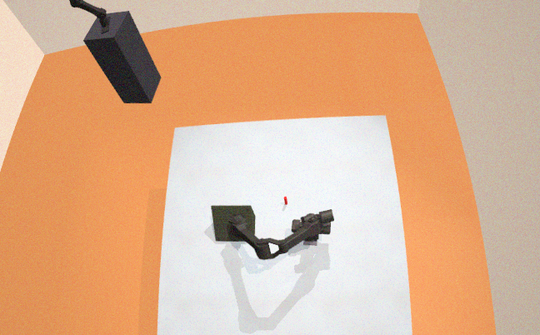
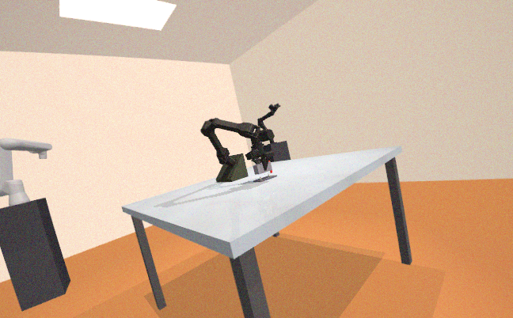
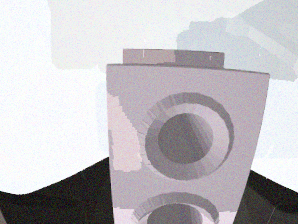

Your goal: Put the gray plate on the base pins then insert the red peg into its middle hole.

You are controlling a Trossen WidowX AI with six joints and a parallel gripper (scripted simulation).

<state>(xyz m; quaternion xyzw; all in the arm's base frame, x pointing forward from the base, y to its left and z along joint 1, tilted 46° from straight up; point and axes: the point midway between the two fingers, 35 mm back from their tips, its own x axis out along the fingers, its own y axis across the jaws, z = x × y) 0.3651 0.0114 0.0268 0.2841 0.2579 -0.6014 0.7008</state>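
Observation:
My gripper (image 1: pixel 311 228) (image 2: pixel 261 161) (image 3: pixel 170 158) is shut on the gray plate (image 2: pixel 261 169) (image 3: pixel 127 80). The plate is held a little above the base (image 1: pixel 311 242) (image 2: pixel 264 179) (image 3: pixel 150 56), with a gap between them in the exterior view. In the wrist view one round hole of the plate shows whole and another is cut off at the bottom edge. Only the far end of the base shows past the plate there; the rest is hidden, and whether the pins line up cannot be told. The red peg (image 1: pixel 286 201) (image 2: pixel 271 172) stands upright on the table, apart from the base.
The arm is mounted on a dark green block (image 1: pixel 227 212) (image 2: pixel 241 168) on the white table (image 1: pixel 281 154) (image 2: pixel 195 217). A dark pedestal (image 1: pixel 118 62) with another arm stands beyond the table, and a pale arm (image 2: pixel 0 166) stands on a separate dark pedestal (image 2: pixel 29 253).

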